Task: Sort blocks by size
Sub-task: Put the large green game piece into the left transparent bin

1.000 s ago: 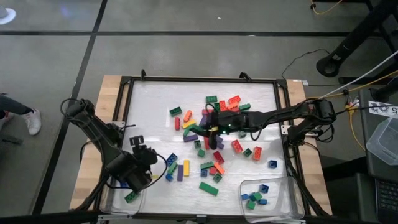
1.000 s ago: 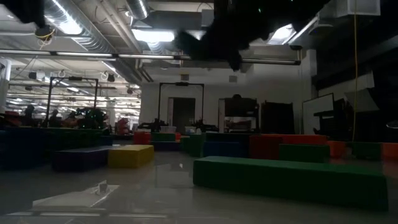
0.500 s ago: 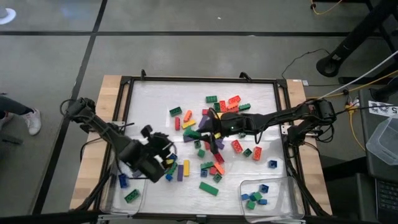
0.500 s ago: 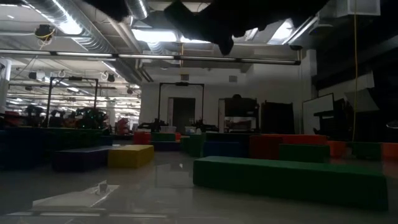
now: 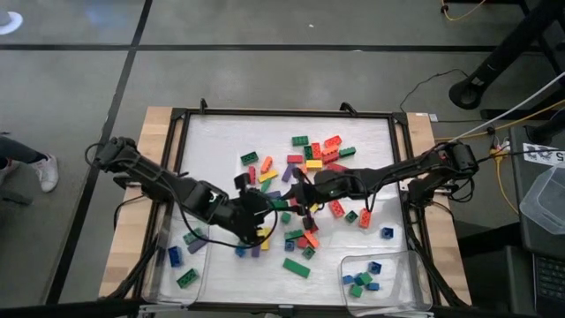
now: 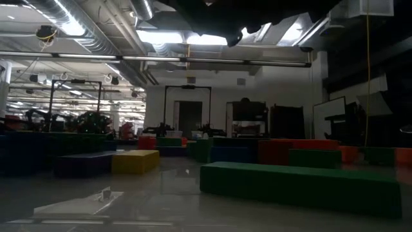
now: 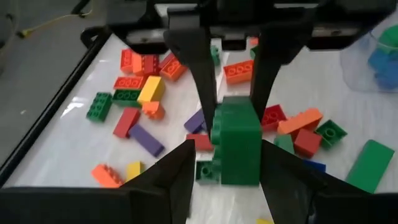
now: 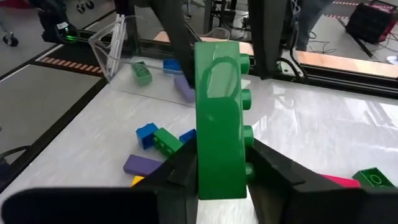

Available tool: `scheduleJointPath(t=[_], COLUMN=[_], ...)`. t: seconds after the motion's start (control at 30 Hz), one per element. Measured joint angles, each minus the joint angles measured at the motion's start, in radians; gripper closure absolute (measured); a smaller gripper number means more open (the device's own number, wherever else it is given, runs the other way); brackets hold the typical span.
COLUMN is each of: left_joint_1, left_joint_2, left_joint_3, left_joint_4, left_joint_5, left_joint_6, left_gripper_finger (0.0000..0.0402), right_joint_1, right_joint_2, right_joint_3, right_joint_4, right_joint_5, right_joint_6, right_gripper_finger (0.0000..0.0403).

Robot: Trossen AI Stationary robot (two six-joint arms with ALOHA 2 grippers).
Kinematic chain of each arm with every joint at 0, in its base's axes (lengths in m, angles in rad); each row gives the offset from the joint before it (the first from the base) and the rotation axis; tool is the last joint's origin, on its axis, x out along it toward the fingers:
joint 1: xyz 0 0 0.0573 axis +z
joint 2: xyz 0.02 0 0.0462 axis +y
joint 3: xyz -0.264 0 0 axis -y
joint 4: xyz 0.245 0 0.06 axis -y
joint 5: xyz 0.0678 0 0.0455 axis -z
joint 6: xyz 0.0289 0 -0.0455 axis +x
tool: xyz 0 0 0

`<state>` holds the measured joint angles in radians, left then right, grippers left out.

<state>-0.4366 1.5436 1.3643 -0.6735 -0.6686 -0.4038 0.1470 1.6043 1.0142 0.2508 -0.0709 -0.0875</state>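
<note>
Both arms are meeting over the middle of the desk point(image 5: 221, 141), above the scattered blocks point(image 5: 311, 231).

The right gripper point(image 8: 221, 167) is reaching in from the right and clamping a long green brick point(image 8: 221, 112). Its fingers point(image 8: 180, 171) are pressing against the studded face and the bottom face, and the brick is lying roughly level with its studs facing sideways.

The left gripper point(image 7: 227, 177) is coming in from the left at the same brick. Its fingers point(image 7: 177, 183) are spread wide, sitting on either side of the brick's other end with a gap showing on at least one side, so it is not gripping. In the high view the brick is mostly hidden under the two grippers, just left of the pile's centre.

The loose blocks are lying mostly in the centre and toward the far side, in mixed colours, long and square.

The clear tray at the near-left corner point(image 5: 199, 281) is holding a few blue and green bricks. The clear tray at the near-right corner point(image 5: 411, 265) is holding small blue and green squares. One small blue square point(image 5: 387, 233) is sitting alone, just on the far side of the near-right tray.
</note>
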Motion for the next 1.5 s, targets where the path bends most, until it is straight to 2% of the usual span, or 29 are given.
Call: scheduleJointPath(t=[0.13, 0.27, 0.47, 0.7, 0.77, 0.93, 1.03, 1.2, 1.37, 1.5], left_joint_1=[0.032, 0.063, 0.077, 0.072, 0.068, 0.033, -0.020, -0.146, -0.256, -0.306], left_joint_2=[0.001, 0.012, 0.012, -0.050, -0.086, -0.184, -0.219, -0.225, -0.221, -0.220], left_joint_3=[0.000, 0.000, 0.000, 0.000, 0.000, 0.001, 0.001, 0.000, -0.067, -0.148], left_joint_4=[0.023, 0.020, 0.020, -0.136, -0.198, -0.359, -0.463, -0.611, -0.595, -0.598], left_joint_5=[0.070, 0.106, 0.123, 0.248, 0.330, 0.613, 0.713, 0.740, 0.730, 0.727], left_joint_6=[0.047, 0.040, 0.079, 0.058, 0.011, -0.175, -0.317, -0.598, -0.805, -0.912], left_gripper_finger=[0.0245, 0.0250, 0.0330, 0.0330, 0.0330, 0.0329, 0.0319, 0.0316, 0.0312, 0.0294], right_joint_1=[-0.003, -0.003, -0.003, -0.002, -0.003, -0.003, -0.003, -0.003, -0.003, -0.003], right_joint_2=[0.000, 0.000, 0.000, 0.000, 0.000, 0.000, 0.000, 0.000, 0.000, 0.000], right_joint_3=[0.000, 0.000, 0.000, 0.000, 0.000, 0.000, 0.000, 0.000, -0.021, -0.034], right_joint_4=[0.009, 0.015, 0.007, -0.031, -0.065, -0.232, -0.340, -0.509, -0.593, -0.639], right_joint_5=[0.000, 0.000, 0.010, 0.098, 0.131, 0.179, 0.203, 0.202, 0.202, 0.201], right_joint_6=[0.000, 0.000, 0.006, 0.014, 0.038, 0.119, 0.182, 0.297, 0.397, 0.448], right_gripper_finger=[0.0308, 0.0299, 0.0266, 0.0251, 0.0247, 0.0238, 0.0237, 0.0237, 0.0237, 0.0237])
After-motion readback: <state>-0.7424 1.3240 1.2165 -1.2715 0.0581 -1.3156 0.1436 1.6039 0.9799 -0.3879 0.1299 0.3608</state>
